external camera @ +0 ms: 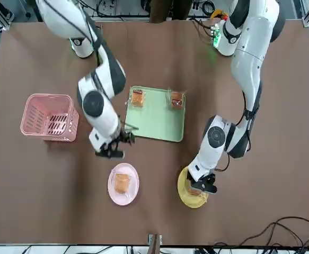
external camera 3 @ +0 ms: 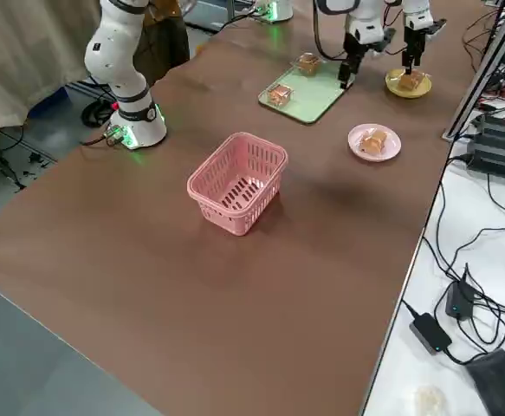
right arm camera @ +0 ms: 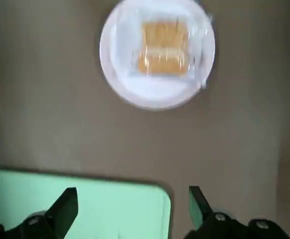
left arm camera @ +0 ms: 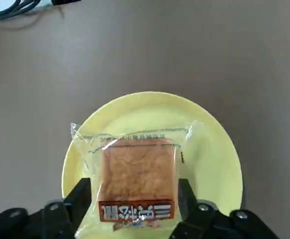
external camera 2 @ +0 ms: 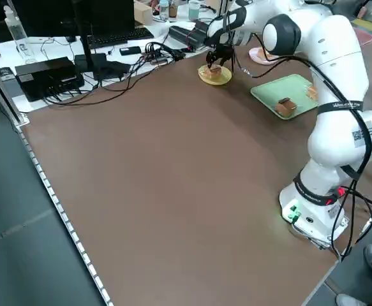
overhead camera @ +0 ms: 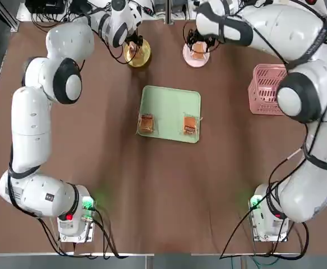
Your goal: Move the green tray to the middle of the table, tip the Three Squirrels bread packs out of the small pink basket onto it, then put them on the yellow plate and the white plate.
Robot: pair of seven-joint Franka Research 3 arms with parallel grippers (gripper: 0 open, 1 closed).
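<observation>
The green tray lies mid-table with two bread packs on its near side. Beyond it, the yellow plate carries one pack. My left gripper hangs low over that plate, open, with a finger on each side of the resting pack. The white plate holds another pack. My right gripper is open with nothing in it, raised over the tray's far edge just short of the white plate. The small pink basket stands upright at the right and looks empty.
Cables, a keyboard and black boxes crowd the bench past the table's far edge. Both arm bases sit at the near edge. Bare brown table spreads between the tray and the bases.
</observation>
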